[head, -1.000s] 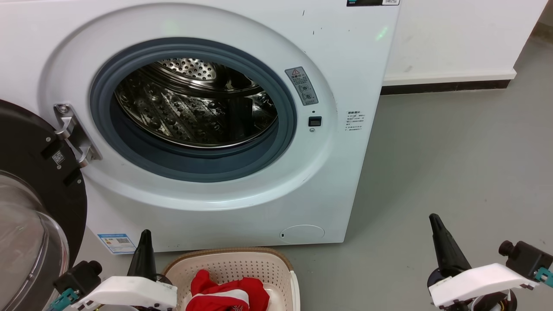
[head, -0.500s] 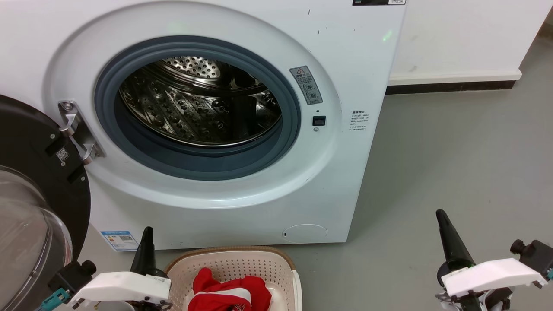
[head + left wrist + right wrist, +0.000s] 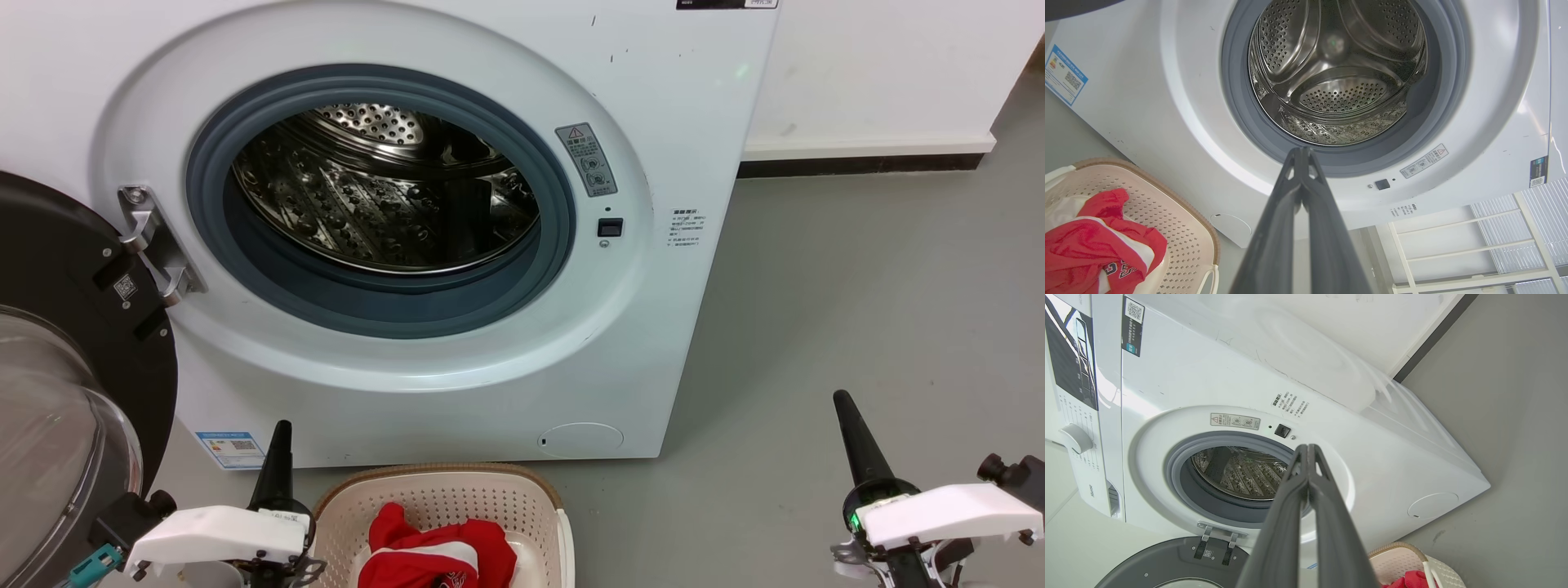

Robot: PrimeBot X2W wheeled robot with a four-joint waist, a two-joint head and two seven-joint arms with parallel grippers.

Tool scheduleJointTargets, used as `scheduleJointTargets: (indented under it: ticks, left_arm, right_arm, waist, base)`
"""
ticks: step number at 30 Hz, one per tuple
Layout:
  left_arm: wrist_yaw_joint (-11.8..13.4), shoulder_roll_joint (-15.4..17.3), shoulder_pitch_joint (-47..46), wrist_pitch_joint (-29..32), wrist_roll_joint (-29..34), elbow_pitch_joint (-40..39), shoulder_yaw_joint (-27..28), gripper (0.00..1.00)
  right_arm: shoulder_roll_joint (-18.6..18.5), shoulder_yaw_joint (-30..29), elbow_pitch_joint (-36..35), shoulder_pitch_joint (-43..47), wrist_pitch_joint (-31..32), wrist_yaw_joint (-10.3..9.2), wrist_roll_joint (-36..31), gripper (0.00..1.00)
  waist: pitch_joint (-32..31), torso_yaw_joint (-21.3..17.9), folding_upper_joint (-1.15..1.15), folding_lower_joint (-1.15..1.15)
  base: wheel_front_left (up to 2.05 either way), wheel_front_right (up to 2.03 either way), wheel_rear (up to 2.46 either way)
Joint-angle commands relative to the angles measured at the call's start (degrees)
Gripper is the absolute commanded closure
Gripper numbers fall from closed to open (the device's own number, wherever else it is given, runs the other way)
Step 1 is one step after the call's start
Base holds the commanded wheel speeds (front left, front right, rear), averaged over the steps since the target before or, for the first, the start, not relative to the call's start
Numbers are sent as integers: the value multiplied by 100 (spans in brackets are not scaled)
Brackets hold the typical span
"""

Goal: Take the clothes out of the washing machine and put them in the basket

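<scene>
The clothes [image 3: 441,555] are seen heaped in the basket [image 3: 441,472], just right of the left gripper [image 3: 282,430], with the right gripper [image 3: 844,404] well apart; both are closed on nothing. No garment can be made out in the drum [image 3: 384,196] of the washing machine [image 3: 653,122] ahead, so the task is judged done

Bright even light, glints on the steel drum [image 3: 384,204], wrist views warped at edges, sharp focus

We can read no word outright — the print is too small. The washing machine [image 3: 408,408] carries a warning-triangle sticker [image 3: 586,159] and a blue-edged QR label [image 3: 231,449]; white letters, perhaps "G", mark the clothes [image 3: 1086,245].
</scene>
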Motion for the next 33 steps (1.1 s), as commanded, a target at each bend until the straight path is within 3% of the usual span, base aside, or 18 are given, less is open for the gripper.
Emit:
scheduleJointTargets:
  ticks: [1,33]
  left_arm:
    - [-45,13,-135,51,-191,-29,33,100]
    - [-216,14,-292,489,-1957,73,129,100]
  right_arm:
    - [-37,-33,-22,-148,33,0,192,100]
    - [-13,-292,148,-311,371,-1,1901,100]
  waist:
    - [2,8,0,-1]
    - [42,145,0,-1]
  base:
    - [0,0,0]
    - [0,0,0]
